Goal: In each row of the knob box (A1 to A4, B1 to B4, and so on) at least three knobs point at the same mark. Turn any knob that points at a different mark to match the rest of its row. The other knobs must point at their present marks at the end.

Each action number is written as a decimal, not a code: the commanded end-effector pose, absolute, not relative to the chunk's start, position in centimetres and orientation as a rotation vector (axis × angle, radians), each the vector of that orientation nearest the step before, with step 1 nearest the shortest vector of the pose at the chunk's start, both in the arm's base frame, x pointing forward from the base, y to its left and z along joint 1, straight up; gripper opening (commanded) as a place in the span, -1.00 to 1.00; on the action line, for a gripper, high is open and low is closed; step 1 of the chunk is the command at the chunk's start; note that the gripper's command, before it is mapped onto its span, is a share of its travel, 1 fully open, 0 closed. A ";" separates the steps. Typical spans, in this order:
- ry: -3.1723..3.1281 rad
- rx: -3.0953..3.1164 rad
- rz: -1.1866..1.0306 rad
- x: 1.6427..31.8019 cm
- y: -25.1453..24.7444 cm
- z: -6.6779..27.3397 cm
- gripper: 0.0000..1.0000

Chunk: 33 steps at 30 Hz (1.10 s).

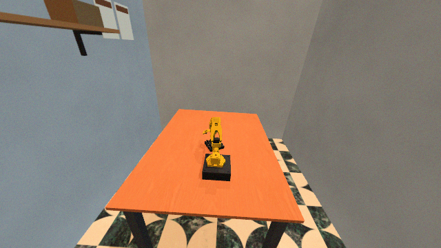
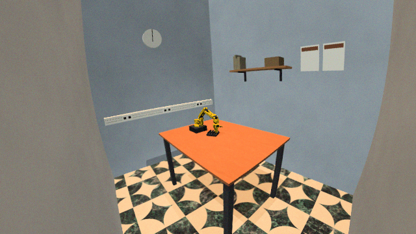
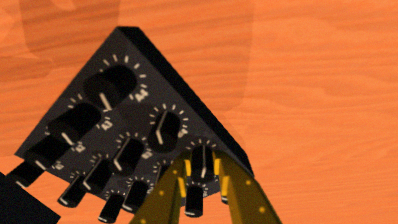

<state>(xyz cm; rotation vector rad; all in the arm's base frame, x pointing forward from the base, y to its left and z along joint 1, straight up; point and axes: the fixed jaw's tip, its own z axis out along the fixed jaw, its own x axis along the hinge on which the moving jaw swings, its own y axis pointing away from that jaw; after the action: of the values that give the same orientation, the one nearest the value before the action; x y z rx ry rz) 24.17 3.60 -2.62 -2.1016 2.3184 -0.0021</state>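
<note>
The black knob box lies on the orange table, seen close in the wrist view with its corner pointing up. It holds several black knobs with white pointer lines and white dial marks. My gripper is shut on a knob at the box's right-hand edge, with one yellow finger on each side of it. The knob's pointer runs nearly straight up and down in this view. Its label is too small to read. In the top and exterior views the box is small, under the bent yellow arm.
The arm's black base stands on the table just behind the box. The table edges are far from the box on all sides. A wall shelf with boxes hangs well away.
</note>
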 end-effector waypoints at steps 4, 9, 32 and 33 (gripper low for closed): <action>2.226 -2.216 -0.001 24.1 3.4 -2.7 -0.98; 2.127 -2.311 -0.001 24.1 3.3 -2.7 -0.98; 1.670 -2.660 -0.002 24.2 3.1 -2.7 -0.98; 1.670 -2.660 -0.002 24.2 3.1 -2.7 -0.98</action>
<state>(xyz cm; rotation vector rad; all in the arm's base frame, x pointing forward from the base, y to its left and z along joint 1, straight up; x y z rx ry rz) 24.15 3.30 -2.63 -2.6243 1.7123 -0.0005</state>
